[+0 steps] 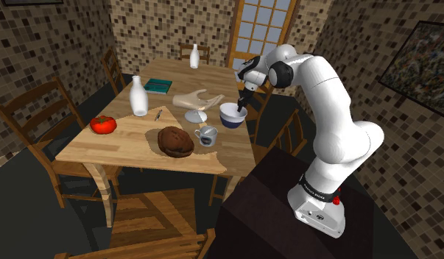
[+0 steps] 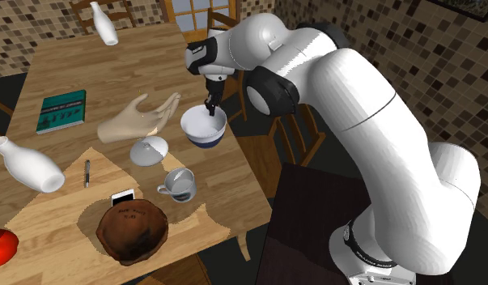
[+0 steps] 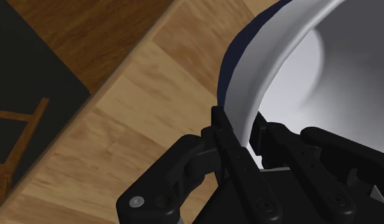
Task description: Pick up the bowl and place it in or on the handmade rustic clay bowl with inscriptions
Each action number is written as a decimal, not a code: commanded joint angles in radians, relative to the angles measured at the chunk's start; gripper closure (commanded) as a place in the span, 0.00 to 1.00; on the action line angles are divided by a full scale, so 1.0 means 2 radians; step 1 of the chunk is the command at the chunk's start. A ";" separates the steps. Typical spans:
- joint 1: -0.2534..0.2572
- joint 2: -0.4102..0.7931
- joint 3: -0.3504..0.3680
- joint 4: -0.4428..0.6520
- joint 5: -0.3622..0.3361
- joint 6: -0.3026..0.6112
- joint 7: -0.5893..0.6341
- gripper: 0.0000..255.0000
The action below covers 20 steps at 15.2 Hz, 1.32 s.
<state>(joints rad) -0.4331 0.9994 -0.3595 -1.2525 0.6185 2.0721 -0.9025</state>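
The bowl [image 1: 232, 115] [image 2: 203, 127], white inside and dark blue outside, is at the table's edge nearest the arm. My gripper [image 1: 242, 104] [image 2: 208, 108] [image 3: 245, 135] comes down from above and is shut on the bowl's [image 3: 292, 57] rim, one finger inside and one outside. Whether the bowl rests on the wood or hangs just above it, I cannot tell. The brown clay bowl [image 1: 175, 141] [image 2: 133, 231] sits near the table's front edge, apart from the gripper.
Between the two bowls stand a white mug [image 1: 206, 135] [image 2: 179, 184] and a small white dish [image 2: 149, 150]. A pale hand-shaped object [image 2: 139, 117], a teal book [image 2: 61, 111], two white bottles [image 1: 138, 96] [image 1: 194, 56] and a red round object [image 1: 104, 124] share the table [image 1: 124, 151]. Chairs surround it.
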 commanded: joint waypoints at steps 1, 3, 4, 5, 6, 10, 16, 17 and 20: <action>0.001 -0.007 -0.002 -0.003 -0.002 -0.004 0.001 1.00; 0.003 -0.016 -0.004 -0.005 -0.004 -0.011 0.003 1.00; 0.003 -0.020 -0.005 -0.006 -0.006 -0.014 0.004 1.00; 0.004 -0.025 -0.007 -0.007 -0.007 -0.017 0.006 1.00; 0.005 -0.029 -0.008 -0.008 -0.008 -0.021 0.007 1.00; 0.007 -0.046 -0.012 -0.010 -0.013 -0.035 0.012 1.00; 0.010 -0.068 -0.019 -0.009 -0.021 -0.057 0.020 1.00; 0.010 -0.072 -0.020 -0.008 -0.023 -0.061 0.021 1.00; 0.011 -0.081 -0.023 -0.005 -0.027 -0.073 0.025 1.00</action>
<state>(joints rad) -0.4088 0.8371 -0.4036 -1.2746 0.5670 1.9365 -0.8560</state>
